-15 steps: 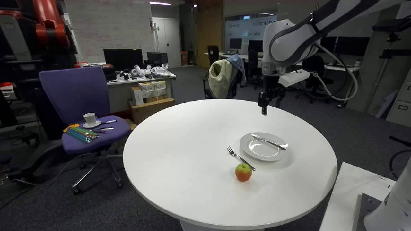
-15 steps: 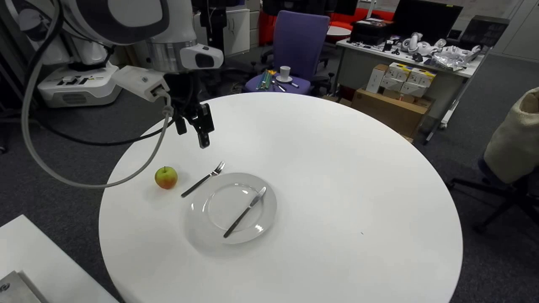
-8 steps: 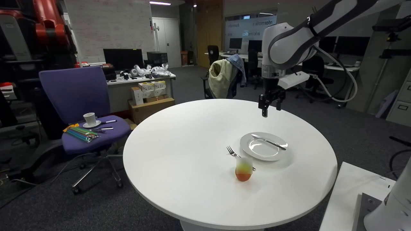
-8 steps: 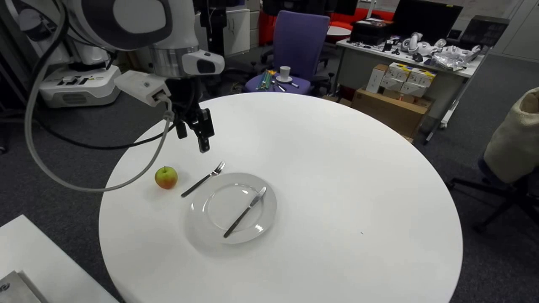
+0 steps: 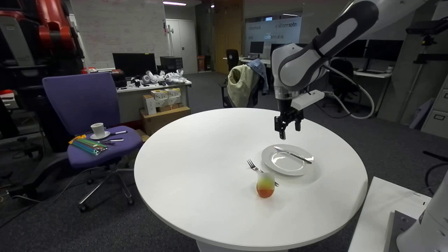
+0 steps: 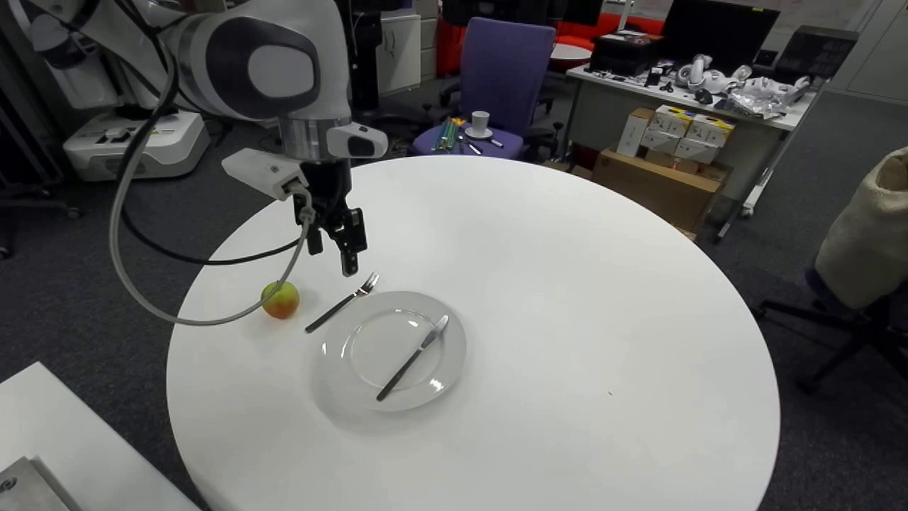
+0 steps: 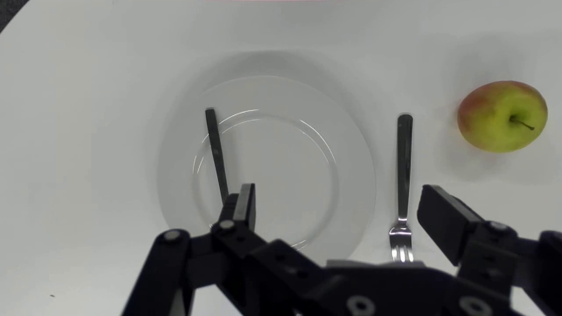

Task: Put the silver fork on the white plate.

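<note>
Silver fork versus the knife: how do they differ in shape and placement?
The silver fork lies on the tabletop beside the white plate; the knife lies on that plate. The fork is pronged at one end; the knife is bladed. Both are slim, metal and unheld.

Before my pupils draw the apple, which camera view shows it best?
The wrist view: the apple shows largest there, with nothing in front. Both exterior views show it smaller, either crossed by a cable or with its top blurred.
</note>
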